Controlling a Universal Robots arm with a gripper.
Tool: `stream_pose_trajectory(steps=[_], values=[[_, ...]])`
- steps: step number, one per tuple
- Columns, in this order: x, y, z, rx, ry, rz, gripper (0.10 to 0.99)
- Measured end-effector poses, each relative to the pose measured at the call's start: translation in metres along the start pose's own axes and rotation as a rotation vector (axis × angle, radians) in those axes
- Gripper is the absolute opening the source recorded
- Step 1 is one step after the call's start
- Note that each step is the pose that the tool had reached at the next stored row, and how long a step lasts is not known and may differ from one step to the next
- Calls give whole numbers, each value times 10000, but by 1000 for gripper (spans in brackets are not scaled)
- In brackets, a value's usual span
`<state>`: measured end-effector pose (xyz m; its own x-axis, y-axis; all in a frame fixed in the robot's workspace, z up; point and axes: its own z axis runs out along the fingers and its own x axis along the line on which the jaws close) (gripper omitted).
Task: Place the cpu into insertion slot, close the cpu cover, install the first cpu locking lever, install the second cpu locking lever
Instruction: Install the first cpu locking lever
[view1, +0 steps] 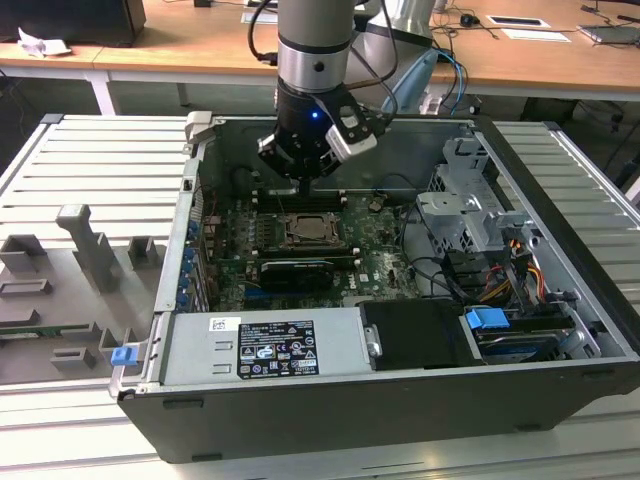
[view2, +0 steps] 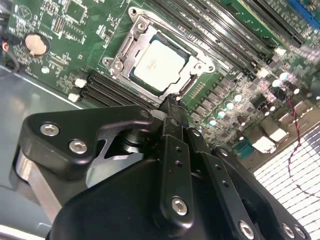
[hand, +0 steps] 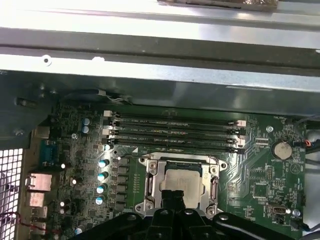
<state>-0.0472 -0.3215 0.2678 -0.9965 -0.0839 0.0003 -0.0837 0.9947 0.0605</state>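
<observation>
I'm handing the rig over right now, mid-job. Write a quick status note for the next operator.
Pincer: shut, not on the cpu, tips at the socket's edge.
Cpu: seated in the insertion slot.
Cpu cover: lying flat, framing the cpu.
Done: cpu placed, cover closed.
Left: both locking levers; I cannot tell whether either is latched, so check them.
</observation>
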Motion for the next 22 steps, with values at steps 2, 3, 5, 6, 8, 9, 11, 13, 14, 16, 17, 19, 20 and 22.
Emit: stream_pose_trajectory(steps=[2, 3, 5, 6, 8, 9, 11, 13, 14, 16, 17, 19, 20, 22], values=[[0, 0, 0, 1, 0, -166, 106], [0, 0, 1, 2, -14, -247, 106], [3, 0, 1, 4, -37, -276, 106], [12, 1, 1, 8, -77, -285, 106], [21, 2, 3, 11, -101, -287, 106], [36, 3, 4, 13, -125, -289, 106], [73, 5, 6, 19, -166, -292, 106], [97, 8, 12, 20, -210, -295, 106], [107, 8, 13, 23, -223, -296, 106], [151, 12, 16, 27, -271, -298, 106], [172, 13, 18, 29, -292, -299, 106], [247, 20, 23, 36, -362, -303, 106], [278, 22, 25, 39, -393, -305, 106], [345, 28, 28, 44, -447, -308, 106]])
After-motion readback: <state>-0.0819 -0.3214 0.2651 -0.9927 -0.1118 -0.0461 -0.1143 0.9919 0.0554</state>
